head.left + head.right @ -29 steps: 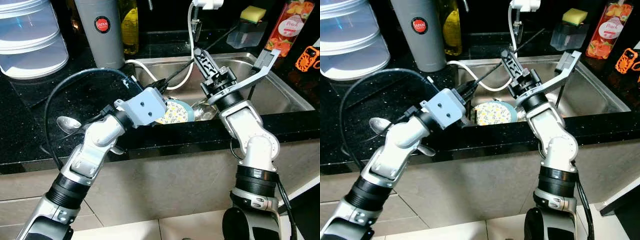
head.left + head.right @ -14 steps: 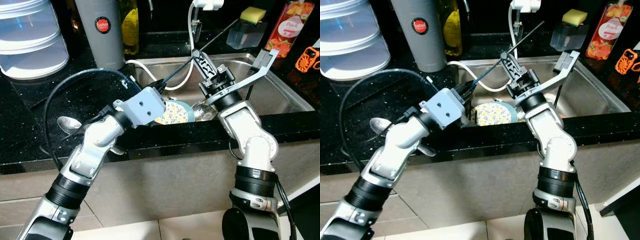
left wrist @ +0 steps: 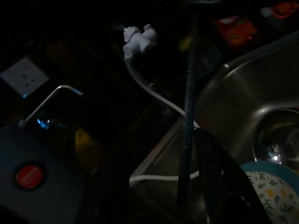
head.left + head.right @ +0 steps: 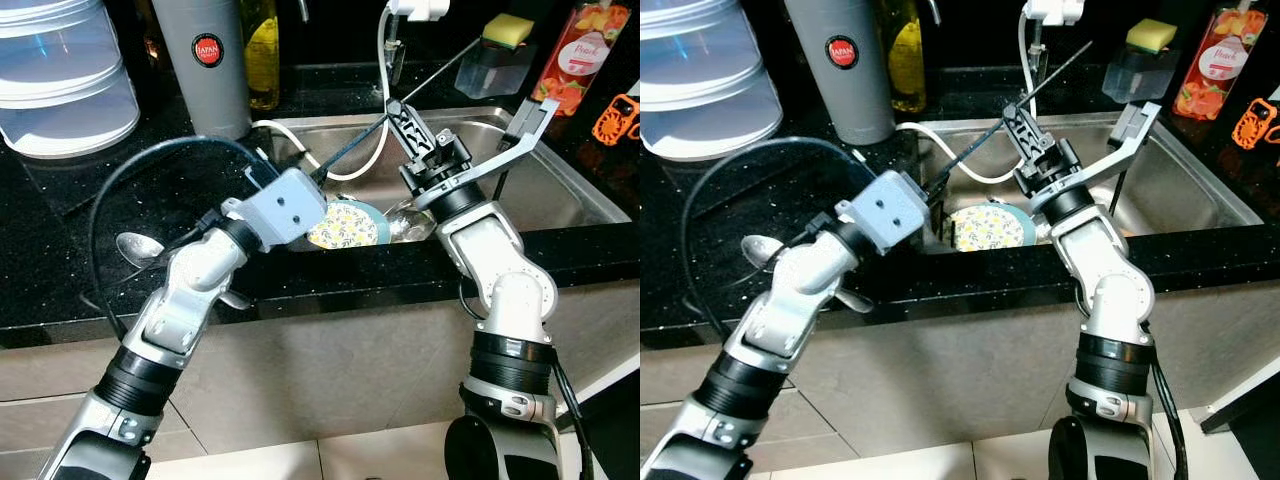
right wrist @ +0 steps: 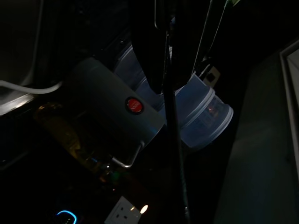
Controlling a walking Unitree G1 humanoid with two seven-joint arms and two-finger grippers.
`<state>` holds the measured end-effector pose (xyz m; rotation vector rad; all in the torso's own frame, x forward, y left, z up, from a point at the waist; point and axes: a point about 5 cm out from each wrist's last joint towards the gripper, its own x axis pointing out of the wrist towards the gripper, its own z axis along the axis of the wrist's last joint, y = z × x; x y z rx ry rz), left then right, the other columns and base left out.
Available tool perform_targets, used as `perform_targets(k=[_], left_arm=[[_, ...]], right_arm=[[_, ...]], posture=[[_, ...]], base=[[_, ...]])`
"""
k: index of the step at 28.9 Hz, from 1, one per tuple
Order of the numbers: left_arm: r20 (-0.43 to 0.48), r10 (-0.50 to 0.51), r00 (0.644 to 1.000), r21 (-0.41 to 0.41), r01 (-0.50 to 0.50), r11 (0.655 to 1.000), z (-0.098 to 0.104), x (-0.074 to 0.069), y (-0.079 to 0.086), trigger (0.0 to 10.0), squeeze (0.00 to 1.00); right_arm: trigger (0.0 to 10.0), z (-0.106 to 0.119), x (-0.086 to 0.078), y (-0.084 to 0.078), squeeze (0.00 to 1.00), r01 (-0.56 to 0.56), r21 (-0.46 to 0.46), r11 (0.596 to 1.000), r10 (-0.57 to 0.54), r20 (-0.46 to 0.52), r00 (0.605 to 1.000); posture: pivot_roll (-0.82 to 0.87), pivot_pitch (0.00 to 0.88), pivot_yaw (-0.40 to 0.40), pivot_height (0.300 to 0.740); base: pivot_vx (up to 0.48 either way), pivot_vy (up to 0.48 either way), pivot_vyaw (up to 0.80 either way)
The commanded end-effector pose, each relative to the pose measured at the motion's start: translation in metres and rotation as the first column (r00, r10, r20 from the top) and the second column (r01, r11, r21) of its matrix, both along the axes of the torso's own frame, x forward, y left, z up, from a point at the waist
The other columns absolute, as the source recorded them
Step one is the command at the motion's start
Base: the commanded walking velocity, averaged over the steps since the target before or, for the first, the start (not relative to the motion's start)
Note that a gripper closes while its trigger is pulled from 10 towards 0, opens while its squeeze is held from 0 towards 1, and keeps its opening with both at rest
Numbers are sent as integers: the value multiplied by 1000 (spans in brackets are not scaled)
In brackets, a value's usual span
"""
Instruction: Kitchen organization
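L gripper (image 4: 318,178) fingers open around a thin black rod (image 4: 420,86), low end at sink's L edge. R gripper (image 4: 1012,112) fingers pinch same rod mid-length, above steel sink (image 4: 560,190). Rod slants up toward sponge holder (image 4: 497,62). Floral plate (image 4: 345,224) in sink by a glass bowl (image 4: 405,218). Spoon (image 4: 135,246) on black desk (image 4: 60,210), near L arm.

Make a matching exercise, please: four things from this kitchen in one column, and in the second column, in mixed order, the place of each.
Things:
1. flowered plate
2. spoon
3. yellow sponge
4. grey flask

Places:
A. on the black counter, left of the sink
B. in the sink
C. on a holder behind the sink
D. upright at the sink's back left corner

Pairs: 1-B, 2-A, 3-C, 4-D
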<state>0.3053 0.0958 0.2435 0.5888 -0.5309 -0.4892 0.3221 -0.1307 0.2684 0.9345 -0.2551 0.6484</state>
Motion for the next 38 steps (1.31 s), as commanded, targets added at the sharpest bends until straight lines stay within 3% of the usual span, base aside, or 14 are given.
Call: perform_targets(k=[1,6,9,14,15,16,17,23,24,28,32,35,36,38], left_arm=[[-26,20,999,-128,-23,992,8,2,6,10000,0],[-66,33,997,-283,-50,958,15,3,12,10000,0],[-121,67,990,-439,-114,891,22,10,23,10000,0],[-130,76,989,-468,-129,874,25,11,25,10000,0],[-129,82,988,-466,-133,875,25,10,25,10000,0],[-129,82,988,-466,-133,875,25,10,25,10000,0],[-129,88,988,-465,-139,874,25,9,25,10000,0],[-163,136,977,-464,-198,864,22,6,35,10000,0],[-222,241,945,-437,-317,842,15,13,48,10000,0],[-345,459,819,-424,-572,702,6,29,88,10000,0],[-368,499,784,-416,-619,666,4,32,98,10000,0],[-462,638,616,-329,-787,522,-2,39,153,10000,0],[-462,638,616,-329,-787,522,-2,39,153,10000,0],[-520,691,502,-276,-864,420,-8,37,187,10000,0]], right_arm=[[10000,-6,5,-2,0,35,-26,999,-36,-35,999],[10000,-14,13,-5,0,136,-128,982,-147,-79,986],[10000,-50,43,-8,0,264,-424,866,-391,-247,887],[10000,-71,59,-16,0,297,-499,814,-509,-368,778],[10000,-77,62,-21,569,317,-560,766,-572,-367,734],[10000,-77,62,-21,569,317,-560,766,-572,-367,734],[10000,-82,63,-26,1000,326,-593,736,-604,-359,711],[10000,-70,58,-40,1000,423,-560,712,-646,-286,708],[10000,-54,54,-54,0,529,-511,678,-697,-215,685],[10000,-39,48,-69,0,614,-464,639,-737,-140,661],[10000,-38,47,-70,0,621,-458,636,-739,-132,660],[10000,-44,39,-81,0,645,-468,604,-770,-133,624],[10000,-44,39,-81,0,645,-468,604,-770,-133,624],[10000,-48,31,-91,0,666,-470,580,-793,-136,594]], posture=[[77,0,-8,740],[77,0,-8,740],[80,0,-18,740],[93,0,-31,740],[106,0,-40,740],[106,0,-40,740],[112,0,-45,740],[124,0,-52,740],[112,0,-39,740],[98,0,-20,740],[98,0,-20,740],[90,0,-1,740],[90,0,-1,740],[92,0,10,740]], base=[[0,0,0],[0,0,0],[0,0,0],[0,0,0],[0,0,0],[0,0,0],[0,0,0],[0,0,0],[0,0,0],[0,0,0],[0,0,0],[0,0,0],[0,0,0],[0,0,0]])
